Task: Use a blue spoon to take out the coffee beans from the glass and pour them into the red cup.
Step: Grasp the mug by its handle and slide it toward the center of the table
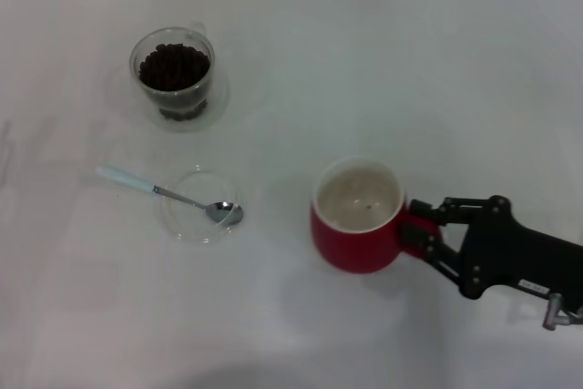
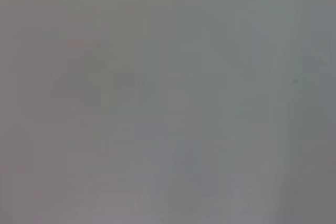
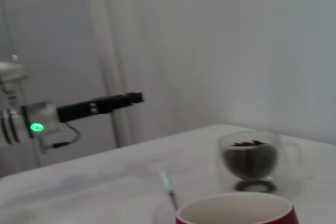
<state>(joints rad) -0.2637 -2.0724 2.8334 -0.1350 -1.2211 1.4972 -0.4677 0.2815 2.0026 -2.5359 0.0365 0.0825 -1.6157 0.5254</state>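
Two containers for you to check — the rest follows.
Glass [image 1: 173, 75]: heaped with coffee beans [image 1: 174, 66].
Red cup [image 1: 357, 216]: one dark speck inside.
Blue spoon [image 1: 168, 193]: bowl in clear dish [image 1: 202, 205].
Right gripper [image 1: 419, 225]: clamped on the cup's handle.
Left gripper [image 3: 134, 97]: off the table — its fingers you cannot judge.

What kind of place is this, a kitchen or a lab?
Probably a lab test bench, not a kitchen: a bare white table holding only a glass of beans, a spoon, a clear dish and a red cup, with plain pale curtains behind.

You're looking at a lab-style test setup: bare white worktop [image 1: 410, 61], plain pale curtain backdrop [image 3: 220, 45], arm with green status LED [image 3: 37, 127] parked offside.
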